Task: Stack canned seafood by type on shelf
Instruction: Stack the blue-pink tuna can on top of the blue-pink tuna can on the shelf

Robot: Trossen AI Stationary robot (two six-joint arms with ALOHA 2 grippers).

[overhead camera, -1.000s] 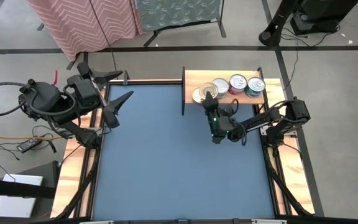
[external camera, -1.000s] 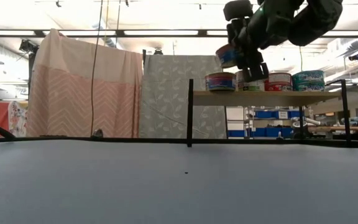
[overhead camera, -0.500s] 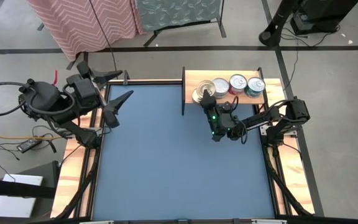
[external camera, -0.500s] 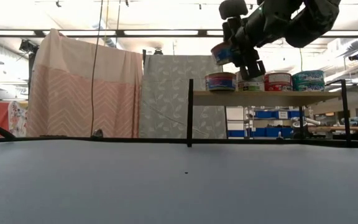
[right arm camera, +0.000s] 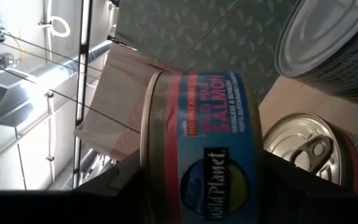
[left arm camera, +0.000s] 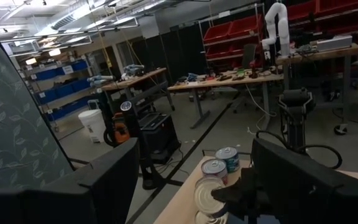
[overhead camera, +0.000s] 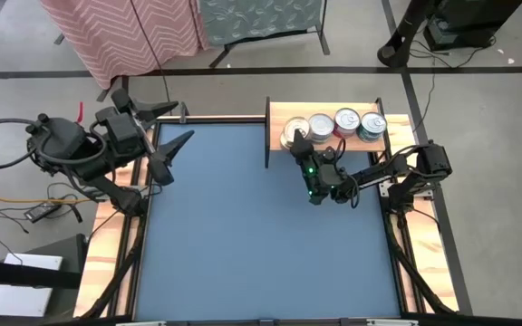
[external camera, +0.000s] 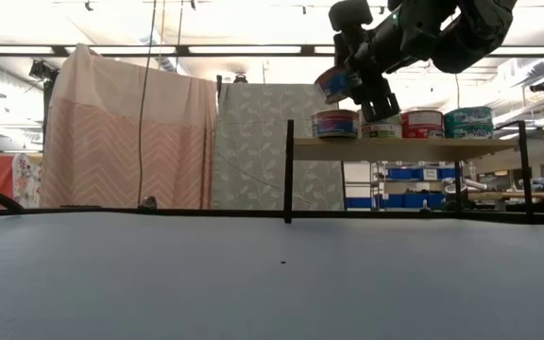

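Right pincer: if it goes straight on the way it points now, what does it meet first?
Probably the tin on the shelf's left end. The right pincer, holding a salmon tin, hangs above it; depth is uncertain.

Beyond the blue table (overhead camera: pixel 243 235), a pink chevron-patterned cloth (external camera: pixel 126 142) hangs at about eleven o'clock beside a grey leaf-print panel (external camera: pixel 263 142) at twelve, with a cluttered workbench (left arm camera: pixel 241 78) and red storage bins (left arm camera: pixel 241 31) far behind.
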